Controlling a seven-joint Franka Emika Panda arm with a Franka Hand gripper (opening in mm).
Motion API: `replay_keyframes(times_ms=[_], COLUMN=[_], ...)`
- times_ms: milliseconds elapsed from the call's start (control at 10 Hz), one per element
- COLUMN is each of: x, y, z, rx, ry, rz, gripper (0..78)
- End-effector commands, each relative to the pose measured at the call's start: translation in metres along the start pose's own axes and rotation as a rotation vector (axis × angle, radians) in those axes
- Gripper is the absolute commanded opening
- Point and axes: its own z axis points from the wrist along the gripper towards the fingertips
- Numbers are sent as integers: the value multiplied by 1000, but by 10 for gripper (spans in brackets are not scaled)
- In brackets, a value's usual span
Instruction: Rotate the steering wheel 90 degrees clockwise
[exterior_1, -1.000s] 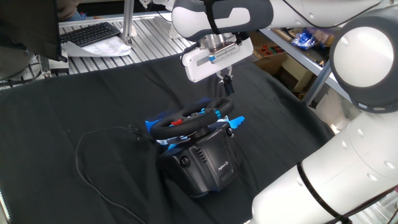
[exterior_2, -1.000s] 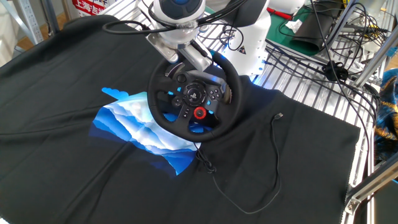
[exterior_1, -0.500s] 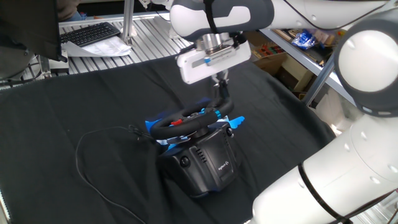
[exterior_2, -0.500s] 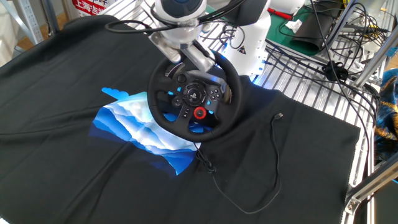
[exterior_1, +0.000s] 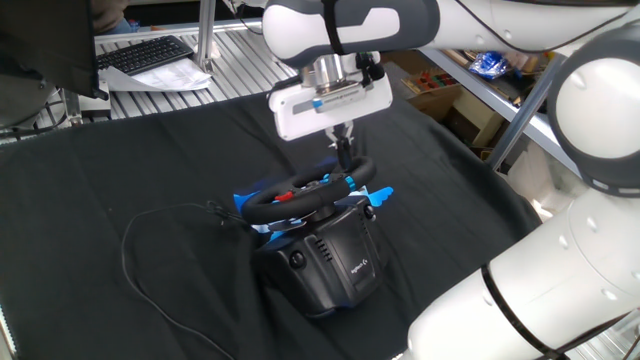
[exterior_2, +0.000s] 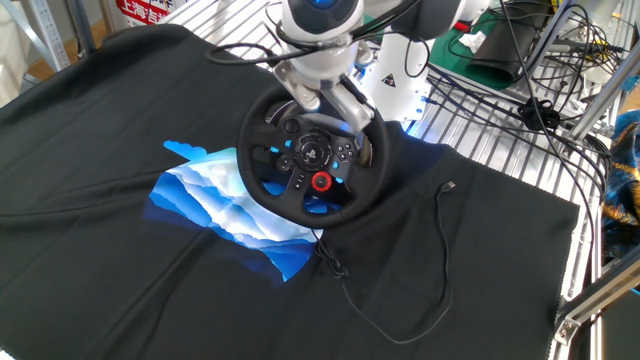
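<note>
The steering wheel (exterior_1: 310, 190) has a black rim, blue buttons and red hub buttons, and sits tilted on its boxy black base (exterior_1: 335, 262) in the middle of the black cloth. In the other fixed view the steering wheel (exterior_2: 312, 152) faces the camera, with the red button at the lower middle of the hub. My gripper (exterior_1: 347, 156) hangs over the wheel's far right rim. Its fingers look pressed together, with the tips down at the rim. In the other fixed view the gripper (exterior_2: 358, 110) lies across the upper right rim. Nothing shows between the fingers.
A black cable (exterior_1: 150, 250) runs from the base across the cloth. The cable (exterior_2: 440, 250) also loops to the right in the other fixed view. A blue printed patch (exterior_2: 215, 205) marks the cloth beside the wheel. A keyboard (exterior_1: 145, 52) lies on the slatted bench behind. The cluttered metal rack (exterior_2: 540, 90) borders the cloth.
The hand has shifted along the rim, leftward in one fixed view and rightward in the other. The wheel's hub buttons sit where they were.
</note>
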Motion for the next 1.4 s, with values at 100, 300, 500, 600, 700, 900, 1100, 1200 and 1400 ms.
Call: replay_keyframes(times_ms=[100,300,500,600,700,900,1100,1200,1400], x=[2,3,6,6,5,5,5,5,5], y=[8,21,27,27,27,27,27,27,27], z=[3,10,11,11,12,12,12,12,12], rx=[-22,-31,-37,-37,-40,-39,-35,-35,-32], ry=[-1,-5,-6,-6,-5,-4,-13,-12,-12], rz=[15,37,48,48,53,56,43,16,-86], gripper=[12,12,12,12,12,12,12,12,12])
